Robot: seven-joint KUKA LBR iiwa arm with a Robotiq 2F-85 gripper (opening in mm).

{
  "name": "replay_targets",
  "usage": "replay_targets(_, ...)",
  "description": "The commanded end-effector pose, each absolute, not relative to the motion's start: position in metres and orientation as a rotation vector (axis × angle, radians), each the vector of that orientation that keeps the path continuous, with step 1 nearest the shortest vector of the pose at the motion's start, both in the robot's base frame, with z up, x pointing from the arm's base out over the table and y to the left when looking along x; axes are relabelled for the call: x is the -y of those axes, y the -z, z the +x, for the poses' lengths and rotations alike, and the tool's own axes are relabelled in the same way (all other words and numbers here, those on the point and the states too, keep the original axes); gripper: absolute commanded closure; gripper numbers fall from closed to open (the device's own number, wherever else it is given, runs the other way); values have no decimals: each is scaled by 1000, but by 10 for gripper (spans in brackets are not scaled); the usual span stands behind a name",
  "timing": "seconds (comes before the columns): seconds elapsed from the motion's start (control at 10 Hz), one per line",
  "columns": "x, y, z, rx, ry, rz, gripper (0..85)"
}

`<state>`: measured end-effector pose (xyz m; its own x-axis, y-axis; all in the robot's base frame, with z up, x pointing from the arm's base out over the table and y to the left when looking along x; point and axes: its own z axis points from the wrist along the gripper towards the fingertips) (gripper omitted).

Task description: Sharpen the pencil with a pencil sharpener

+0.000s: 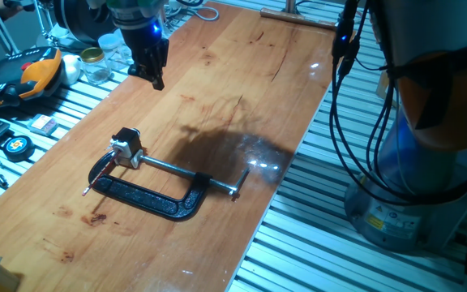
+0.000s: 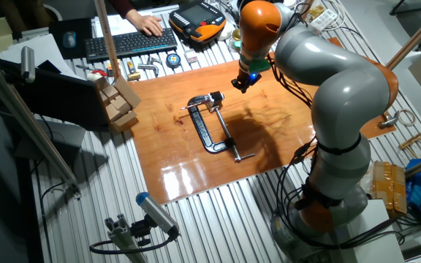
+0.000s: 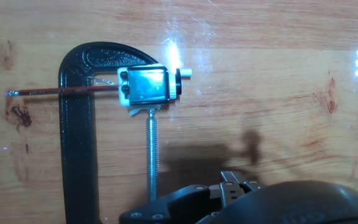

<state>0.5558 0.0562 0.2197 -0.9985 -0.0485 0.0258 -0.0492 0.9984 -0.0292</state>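
Approach stage: my gripper [image 1: 154,71] hangs in the air, well apart from the work and grasping nothing, though no view shows clearly whether the fingers are spread or closed; a good next move, I judge, is to descend along the pencil's axis and grip its free end squarely. Pencil [image 3: 61,91] is held up off the wooden table [image 1: 242,73], its far end entering the pencil sharpener [image 3: 146,86], which the black C-clamp [image 3: 78,143] pins. Every view reveals this insertion; the fixed views alone show my height.
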Motion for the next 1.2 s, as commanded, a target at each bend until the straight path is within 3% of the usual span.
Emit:
replay_targets(0.0, -56, -220, 556, 3114, -42, 77, 850)
replay_targets(1.1, -57, -219, 556, 3117, -49, 72, 850)
